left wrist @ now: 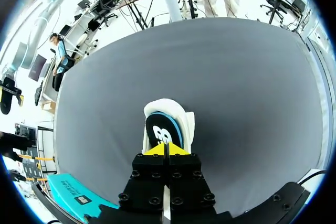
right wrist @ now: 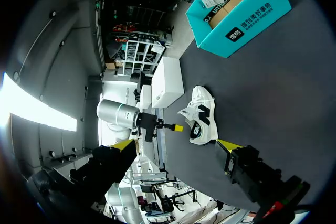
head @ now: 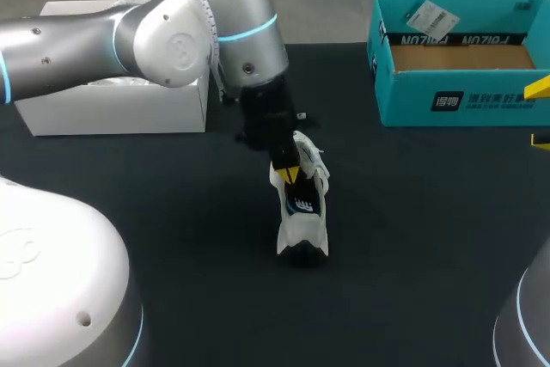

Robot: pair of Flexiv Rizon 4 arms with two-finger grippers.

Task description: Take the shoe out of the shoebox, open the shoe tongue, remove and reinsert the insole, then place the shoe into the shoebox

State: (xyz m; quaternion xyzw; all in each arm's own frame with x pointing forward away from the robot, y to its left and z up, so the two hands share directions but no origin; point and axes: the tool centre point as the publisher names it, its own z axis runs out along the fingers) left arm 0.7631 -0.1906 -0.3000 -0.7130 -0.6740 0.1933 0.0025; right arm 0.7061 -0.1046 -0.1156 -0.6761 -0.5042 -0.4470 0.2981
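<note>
**Shoe [head: 302,212] unbraced ahead of your left pincer [head: 290,174]**

It lies on the tabletop [head: 172,212] just ahead of your left pincer, whose yellow tips are pressed together at the shoe's opening. Whether they nip anything thin, you can't tell. Your right pincer [right wrist: 176,144] gapes wide and empty, well apart from the shoe. Nothing braces the shoe, so a pull may drag or tip it.
</note>
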